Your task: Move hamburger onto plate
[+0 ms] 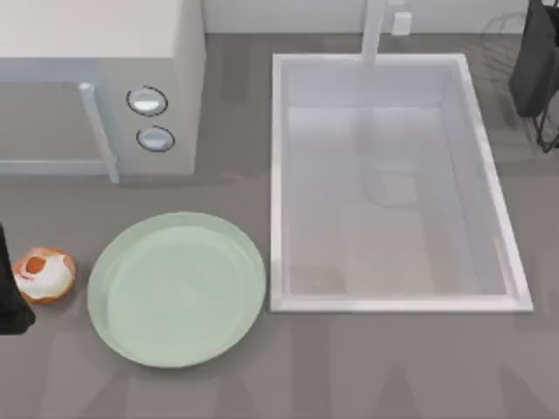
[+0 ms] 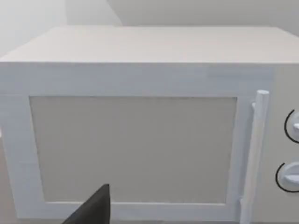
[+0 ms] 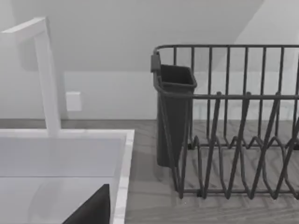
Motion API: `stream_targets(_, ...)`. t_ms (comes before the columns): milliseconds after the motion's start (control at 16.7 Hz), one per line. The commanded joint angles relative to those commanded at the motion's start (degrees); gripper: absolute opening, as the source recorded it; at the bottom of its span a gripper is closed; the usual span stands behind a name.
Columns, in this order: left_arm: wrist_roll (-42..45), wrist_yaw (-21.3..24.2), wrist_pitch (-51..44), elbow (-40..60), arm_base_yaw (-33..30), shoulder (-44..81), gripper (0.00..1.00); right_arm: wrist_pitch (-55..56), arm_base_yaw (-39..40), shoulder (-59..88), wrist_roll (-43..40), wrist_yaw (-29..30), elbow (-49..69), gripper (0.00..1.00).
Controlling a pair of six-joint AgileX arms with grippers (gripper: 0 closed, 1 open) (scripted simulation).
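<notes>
The hamburger (image 1: pixel 44 275), a small orange-brown bun with white and red on top, sits on the counter at the far left. Just to its right lies the large pale green plate (image 1: pixel 176 289), with a narrow gap between them and nothing on it. My left gripper (image 1: pixel 9 292) is a dark shape at the left edge, right beside the hamburger. In the left wrist view a dark part of my left gripper (image 2: pixel 91 210) faces the microwave door. A dark part of my right gripper (image 3: pixel 91 207) hangs by the sink's rim, facing the dish rack.
A white microwave (image 1: pixel 96 78) stands behind the plate and hamburger, its handle (image 2: pixel 254 154) and knobs (image 1: pixel 148 101) towards the front. The white sink basin (image 1: pixel 393 183) with a faucet (image 3: pixel 46 74) takes up the right. A dark dish rack (image 3: pixel 233 126) with a cutlery holder (image 3: pixel 173 112) stands at the far right.
</notes>
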Motion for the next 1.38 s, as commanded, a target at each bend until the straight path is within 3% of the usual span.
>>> stream_targets(240,0.6,-0.04,-1.29,1.73,-0.02,1.79,1.0,0.0,0.0,0.0,0.0,0.0,0.0,1.0)
stream_targets(480,3.77,0.02,-8.24,10.88,-0.37,12.74,1.0,0.0,0.0,0.0,0.0,0.0,0.0,1.0)
stream_targets(1080,16.06,0.55,-38.12,45.36,-1.84,69.85,1.0,0.0,0.0,0.0,0.0,0.0,0.0,1.0)
stream_targets(1380,21.37,0.62,-50.57,60.07,-2.39,91.81,1.0,0.0,0.0,0.0,0.0,0.0,0.0,1.0)
